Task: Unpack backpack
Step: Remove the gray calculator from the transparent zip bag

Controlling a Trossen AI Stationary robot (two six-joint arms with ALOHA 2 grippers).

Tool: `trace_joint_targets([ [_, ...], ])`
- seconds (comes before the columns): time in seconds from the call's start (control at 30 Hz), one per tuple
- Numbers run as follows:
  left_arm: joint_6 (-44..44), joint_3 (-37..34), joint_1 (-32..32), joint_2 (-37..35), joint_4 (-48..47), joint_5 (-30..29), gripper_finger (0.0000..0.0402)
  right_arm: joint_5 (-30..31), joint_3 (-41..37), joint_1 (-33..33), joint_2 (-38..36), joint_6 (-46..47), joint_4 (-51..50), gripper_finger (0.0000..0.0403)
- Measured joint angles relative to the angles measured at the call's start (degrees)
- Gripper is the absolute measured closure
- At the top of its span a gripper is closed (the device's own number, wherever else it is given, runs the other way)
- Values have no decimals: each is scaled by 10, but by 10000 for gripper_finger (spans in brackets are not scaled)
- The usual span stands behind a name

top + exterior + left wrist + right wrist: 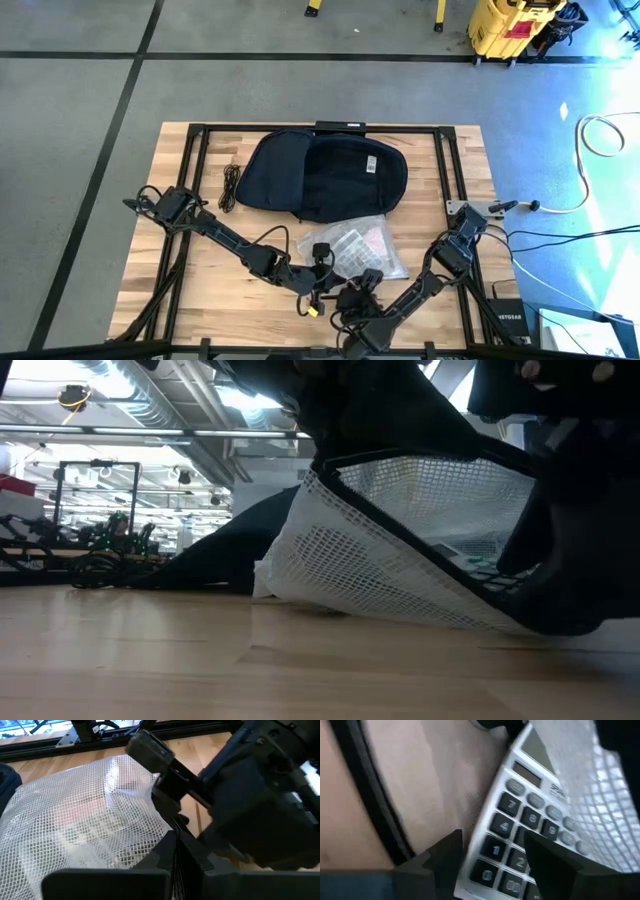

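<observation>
Fingers (540, 865) around "0"–"9" calculator (530, 820)

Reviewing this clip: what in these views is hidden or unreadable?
- Backpack interior: high view shows only dark lining; contents unseen.
- Mesh pouch contents: left wrist view, blurred behind netting.
- Calculator: right wrist view, partly under mesh and cut off; brand text blurred.
- Right gripper: fingers straddle the calculator, contact unclear.
- Left gripper: shut on the mesh pouch; in the high view both grippers overlap, hiding what lies beneath.

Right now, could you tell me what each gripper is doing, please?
Left gripper: shut on the mesh pouch.
Right gripper: jaws around the calculator; grip cannot be told.
</observation>
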Motion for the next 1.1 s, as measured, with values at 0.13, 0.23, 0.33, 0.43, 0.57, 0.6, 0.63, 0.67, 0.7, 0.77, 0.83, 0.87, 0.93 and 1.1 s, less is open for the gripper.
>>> trace_joint_targets([
  [0.13,0,0,0,0,0,0,402,-15,-1,0,0,13,-28,252],
  [0.23,0,0,-1,0,0,0,402,-20,-1,-1,1,27,-36,275],
  [0.33,0,0,-1,0,0,0,402,-24,9,0,3,49,-59,292],
  [0.43,0,0,-1,0,0,2,402,-31,21,5,4,61,-80,307],
  [0.57,0,0,-1,0,-1,2,401,-28,43,21,4,79,-90,326],
  [0.6,0,0,-1,0,0,2,402,-26,52,26,4,79,-86,330],
  [0.63,0,0,-1,0,0,2,402,-23,62,31,4,80,-82,333],
  [0.67,0,0,-1,0,0,2,402,-22,68,36,3,81,-72,336],
  [0.7,0,0,-1,0,-1,2,401,-23,72,40,3,83,-58,338],
  [0.77,0,0,-1,0,0,2,401,-30,75,47,3,103,-22,340],
  [0.83,1,0,-1,0,-1,2,401,-46,75,48,3,108,20,340],
  [0.87,2,0,-1,0,-1,2,401,-46,73,49,3,107,40,340],
  [0.93,2,0,-1,0,-1,2,402,-42,69,48,3,108,71,340],
  [1.1,2,0,-1,0,-1,2,402,-83,69,28,2,160,12,340],
])
